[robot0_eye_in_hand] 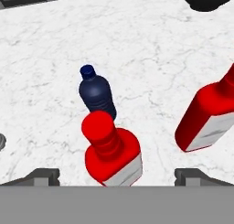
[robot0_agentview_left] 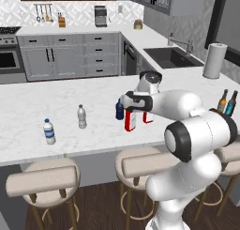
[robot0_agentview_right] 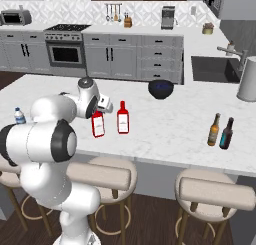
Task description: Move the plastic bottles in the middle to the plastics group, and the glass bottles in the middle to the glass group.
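Target bottle: nearer red bottle [robot0_eye_in_hand: 112, 152], upright on the marble counter [robot0_agentview_left: 56, 107], directly below the hand; red cap toward the camera, white label on the side face
Target position: middle of the counter, between the two fingertips in the hand view, touching neither
Neighbour, plastic: navy bottle [robot0_eye_in_hand: 96, 94] stands just beyond the target, close but apart; in the left base view it sits just left of the hand
Neighbour, glass: second red bottle [robot0_eye_in_hand: 210, 113] stands to one side, near but clear of the target
Gripper [robot0_eye_in_hand: 118, 176]: jaws fully apart, nothing held, poised above the target's cap
Step in hand: judged to be the descent for the first pick, a glass bottle
Approach: lower straight along the bottle's axis so both fingers [robot0_eye_in_hand: 43, 175] pass the shoulders evenly; centre before closing
Grip height: judged best on the upper body below the neck, where the walls are flat
Clearance: keep the far finger from brushing the navy bottle; a nudge could tip it
Lift: raise vertically until clear of both neighbours before any sideways travel
Destination: glass group [robot0_agentview_right: 220, 131], two slim dark bottles well apart to the right on the same counter
Other group: clear water bottles [robot0_agentview_left: 81, 116] stand well to the left; not needed for this step
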You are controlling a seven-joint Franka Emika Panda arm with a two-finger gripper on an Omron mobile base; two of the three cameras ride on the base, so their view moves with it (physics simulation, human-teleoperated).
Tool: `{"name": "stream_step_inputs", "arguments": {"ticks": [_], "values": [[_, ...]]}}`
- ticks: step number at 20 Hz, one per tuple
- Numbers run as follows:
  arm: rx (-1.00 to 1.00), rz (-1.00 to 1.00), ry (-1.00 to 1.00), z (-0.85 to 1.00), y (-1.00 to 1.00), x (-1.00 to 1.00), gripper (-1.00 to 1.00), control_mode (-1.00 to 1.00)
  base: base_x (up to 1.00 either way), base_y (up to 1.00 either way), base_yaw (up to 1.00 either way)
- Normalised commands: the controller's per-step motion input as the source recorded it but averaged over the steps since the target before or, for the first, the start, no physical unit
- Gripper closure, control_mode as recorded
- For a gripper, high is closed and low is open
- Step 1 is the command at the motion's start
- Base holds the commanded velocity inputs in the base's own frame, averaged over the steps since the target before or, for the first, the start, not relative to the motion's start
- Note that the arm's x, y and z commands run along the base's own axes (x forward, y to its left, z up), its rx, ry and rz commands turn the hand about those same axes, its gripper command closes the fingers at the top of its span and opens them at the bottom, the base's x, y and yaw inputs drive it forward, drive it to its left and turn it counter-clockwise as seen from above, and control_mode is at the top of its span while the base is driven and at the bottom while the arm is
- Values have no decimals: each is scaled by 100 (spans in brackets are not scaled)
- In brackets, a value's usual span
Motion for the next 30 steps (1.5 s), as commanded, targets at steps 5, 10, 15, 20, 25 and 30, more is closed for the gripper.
{"name": "stream_step_inputs", "arguments": {"ticks": [5,10,15,20,25,30], "values": [[0,0,0,-10,6,17,-100,-100,0,0,0],[0,0,0,-15,5,18,-100,-100,0,0,0],[0,0,0,-18,5,19,-100,-100,0,0,0],[0,0,1,-19,0,21,-100,-100,0,0,0],[0,1,0,-19,0,12,-100,-100,0,0,0],[0,7,-5,-11,0,0,-100,-100,0,0,0]]}}
